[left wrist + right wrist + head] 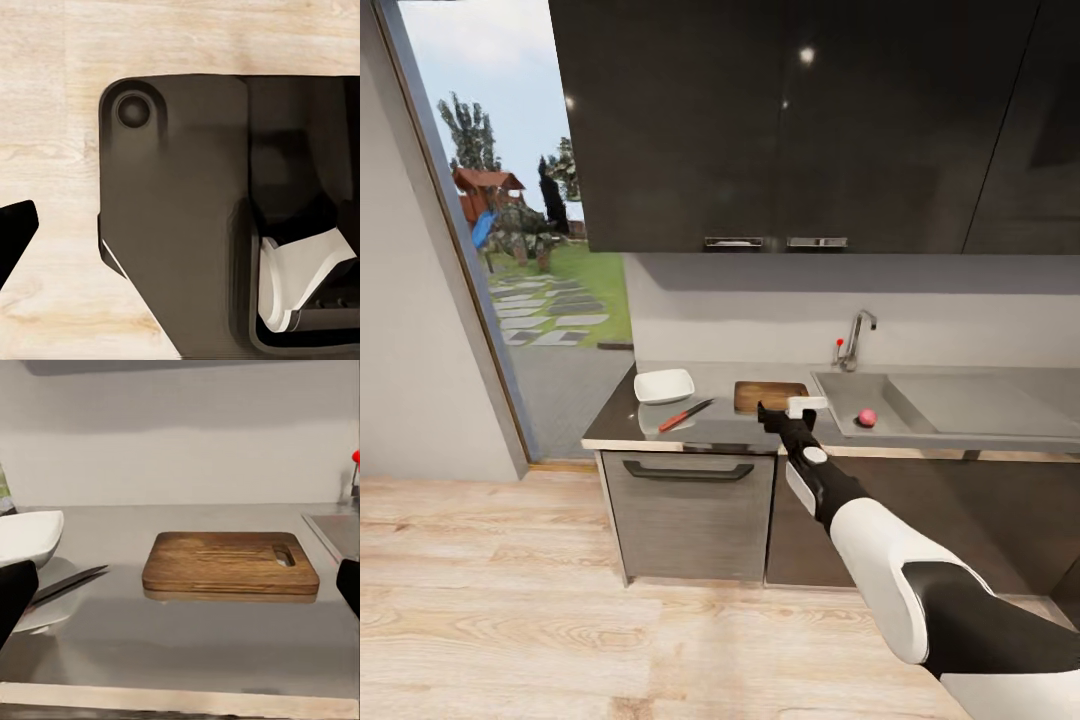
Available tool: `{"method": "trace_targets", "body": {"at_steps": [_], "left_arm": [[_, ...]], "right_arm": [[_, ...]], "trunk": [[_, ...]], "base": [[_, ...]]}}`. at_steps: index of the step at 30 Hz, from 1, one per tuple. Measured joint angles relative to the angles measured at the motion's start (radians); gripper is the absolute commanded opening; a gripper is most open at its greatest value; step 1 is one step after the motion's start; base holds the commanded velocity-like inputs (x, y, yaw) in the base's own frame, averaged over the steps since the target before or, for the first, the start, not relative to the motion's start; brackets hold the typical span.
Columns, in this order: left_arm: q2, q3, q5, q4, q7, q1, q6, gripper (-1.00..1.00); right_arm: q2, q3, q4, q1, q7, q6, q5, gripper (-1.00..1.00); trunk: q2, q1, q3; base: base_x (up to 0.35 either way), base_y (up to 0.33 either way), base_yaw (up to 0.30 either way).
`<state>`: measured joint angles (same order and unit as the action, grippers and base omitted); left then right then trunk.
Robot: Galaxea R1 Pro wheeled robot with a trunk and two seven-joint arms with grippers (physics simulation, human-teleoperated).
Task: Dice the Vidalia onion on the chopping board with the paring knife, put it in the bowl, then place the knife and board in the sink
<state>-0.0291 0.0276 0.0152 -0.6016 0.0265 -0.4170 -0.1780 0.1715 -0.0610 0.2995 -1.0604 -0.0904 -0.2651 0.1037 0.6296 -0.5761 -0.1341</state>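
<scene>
The bench [710, 425] runs under dark charcoal wall cabinets [780, 120], with a tall window [530, 230] onto a garden at its left end. Near that end sits the white bowl [664, 385], close to the back of the bench. The paring knife [685, 415] lies just in front of it, slanted, its reddish handle toward the front edge. The chopping board [768, 395] lies flat toward the middle, well apart from the bowl, its slot handle on the side nearest the sink [950, 405]. In the basin's left part rests the Vidalia onion [867, 417], rendered as a small pink ball; the chrome faucet [854, 340] with its red knob stands at the back rim.

The right gripper [792, 408] hovers over the bench's front edge, in front of the board and partly covering its near corner. In the right wrist view its dark fingers [13, 596] stand wide apart with nothing between them.

The left wrist view shows one dark finger [15, 232] of the left gripper above the wood floor [52, 90] beside the robot's dark base [180, 217]; whether it is apart or together I cannot tell. No writing is readable anywhere.
</scene>
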Motion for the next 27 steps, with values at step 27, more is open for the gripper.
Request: {"method": "trace_targets", "body": {"at_steps": [27], "left_arm": [[-0.004, -0.004, 0.003, 0.051, -0.001, 0.005, -0.007, 1.00]], "right_arm": [[0.003, 0.093, 1.160, 0.611, -0.053, 0.351, 0.046, 1.00]], "trunk": [[0.000, 0.000, 0.000]], "base": [[0.000, 0.000, 0.000]]}}
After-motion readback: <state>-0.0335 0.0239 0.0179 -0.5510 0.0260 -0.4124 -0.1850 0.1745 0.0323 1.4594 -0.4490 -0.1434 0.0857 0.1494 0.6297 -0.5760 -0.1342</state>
